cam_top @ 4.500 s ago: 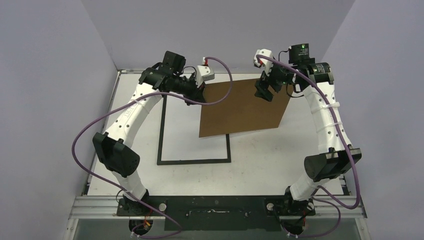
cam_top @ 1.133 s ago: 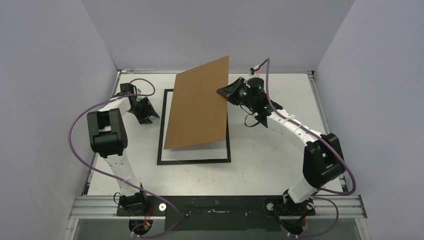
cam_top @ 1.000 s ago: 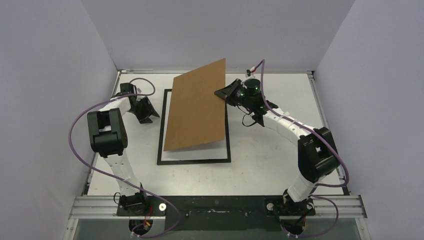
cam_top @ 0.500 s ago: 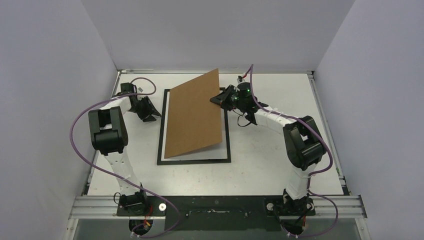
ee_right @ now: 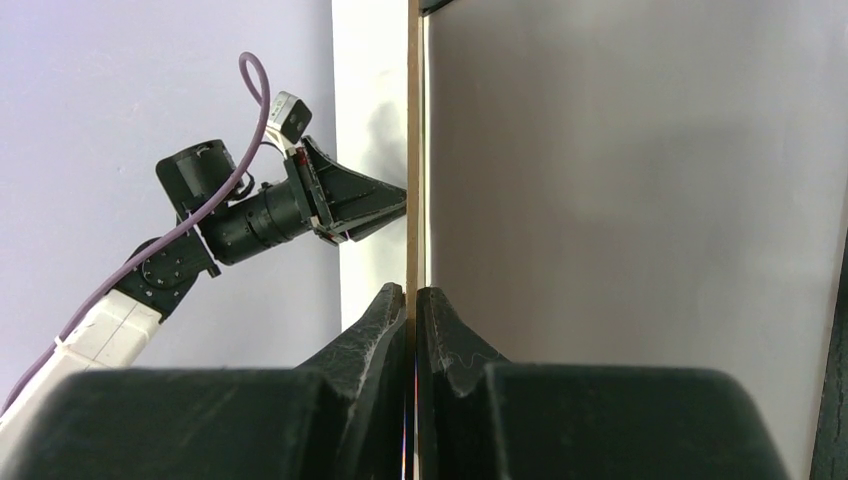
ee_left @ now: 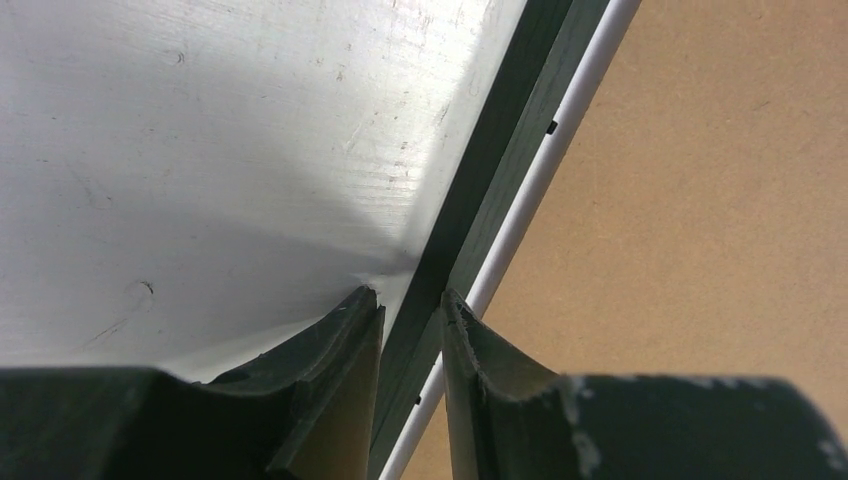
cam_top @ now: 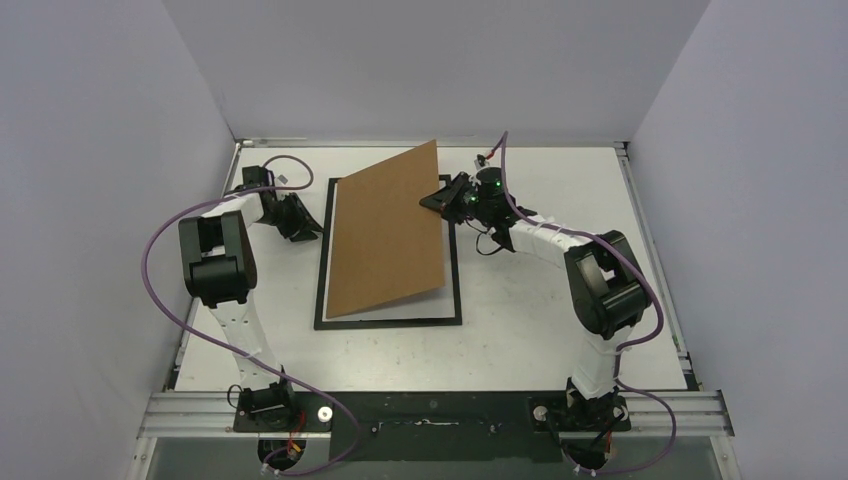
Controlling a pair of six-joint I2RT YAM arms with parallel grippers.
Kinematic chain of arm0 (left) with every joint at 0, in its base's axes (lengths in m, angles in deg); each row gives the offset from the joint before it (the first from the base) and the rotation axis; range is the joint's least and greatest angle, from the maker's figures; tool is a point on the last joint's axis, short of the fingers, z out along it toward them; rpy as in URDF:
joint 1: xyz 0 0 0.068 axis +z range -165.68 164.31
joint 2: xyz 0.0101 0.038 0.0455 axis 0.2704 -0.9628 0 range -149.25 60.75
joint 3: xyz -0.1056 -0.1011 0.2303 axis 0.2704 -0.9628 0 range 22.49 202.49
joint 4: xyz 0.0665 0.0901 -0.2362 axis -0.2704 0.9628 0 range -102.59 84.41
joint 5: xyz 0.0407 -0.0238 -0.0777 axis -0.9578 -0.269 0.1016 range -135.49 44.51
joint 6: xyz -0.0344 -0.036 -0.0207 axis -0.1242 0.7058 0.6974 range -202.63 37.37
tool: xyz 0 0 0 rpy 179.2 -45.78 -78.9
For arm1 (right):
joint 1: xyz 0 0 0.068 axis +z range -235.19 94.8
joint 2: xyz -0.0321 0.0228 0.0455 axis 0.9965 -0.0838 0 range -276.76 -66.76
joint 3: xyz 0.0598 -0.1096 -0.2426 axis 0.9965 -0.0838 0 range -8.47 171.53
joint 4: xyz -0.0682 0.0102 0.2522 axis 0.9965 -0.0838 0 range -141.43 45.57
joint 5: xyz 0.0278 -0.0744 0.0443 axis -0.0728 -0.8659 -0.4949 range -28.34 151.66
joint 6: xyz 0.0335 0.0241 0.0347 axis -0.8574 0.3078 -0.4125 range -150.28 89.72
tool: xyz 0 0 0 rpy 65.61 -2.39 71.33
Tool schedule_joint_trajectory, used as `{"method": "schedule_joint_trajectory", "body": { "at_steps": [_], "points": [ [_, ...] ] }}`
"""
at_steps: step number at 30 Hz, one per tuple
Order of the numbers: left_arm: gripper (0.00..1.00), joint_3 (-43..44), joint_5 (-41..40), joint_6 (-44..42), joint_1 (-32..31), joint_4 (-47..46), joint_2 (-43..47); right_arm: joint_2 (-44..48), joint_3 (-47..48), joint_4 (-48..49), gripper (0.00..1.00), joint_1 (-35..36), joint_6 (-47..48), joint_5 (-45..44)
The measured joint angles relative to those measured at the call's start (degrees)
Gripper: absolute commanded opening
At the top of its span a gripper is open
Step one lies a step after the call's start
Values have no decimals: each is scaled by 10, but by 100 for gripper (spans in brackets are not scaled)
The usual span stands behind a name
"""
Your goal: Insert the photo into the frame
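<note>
The thin black frame [cam_top: 390, 322] lies flat on the table. A brown backing board [cam_top: 385, 235] leans over it, its lower left edge down in the frame and its right edge raised. My right gripper [cam_top: 437, 200] is shut on that raised edge; in the right wrist view the fingers [ee_right: 412, 290] pinch the board [ee_right: 412, 150] edge-on. My left gripper [cam_top: 318, 232] sits at the frame's left rail. In the left wrist view its jaws [ee_left: 412, 298] straddle the rail [ee_left: 500, 150] closely, with a sliver of table still showing beside one finger. The photo is hidden.
A white strip [ee_left: 560, 150] runs along the inside of the frame's rail, and white sheet [cam_top: 400, 308] shows under the board's lower edge. The left arm [ee_right: 260, 215] shows beyond the board in the right wrist view. Walls enclose the table on three sides.
My right gripper has swung the board left and lowered it closer to the frame. My left gripper's jaws have opened wider around the frame's left rail.
</note>
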Motion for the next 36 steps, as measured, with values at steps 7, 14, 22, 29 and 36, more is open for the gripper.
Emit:
{"method": "schedule_joint_trajectory", "body": {
  "at_steps": [7, 14, 22, 29, 36],
  "points": [
    [26, 0, 1, 2, 0, -1, -1, 0, -16, 9, 0, -1, -5, 7],
    [26, 0, 1, 2, 0, -2, -1, 0, -35, 33, 0, -1, -3, 15],
    [25, 0, 2, 2, 0, -2, -1, 0, -42, 41, 0, -1, 0, 17],
    [25, 0, 2, 2, 0, -3, -1, -4, -42, 44, 0, -1, 10, 16],
    [25, 0, 3, 2, 0, -3, -1, -14, -57, 71, 0, 0, 12, 11]
  ]
}}
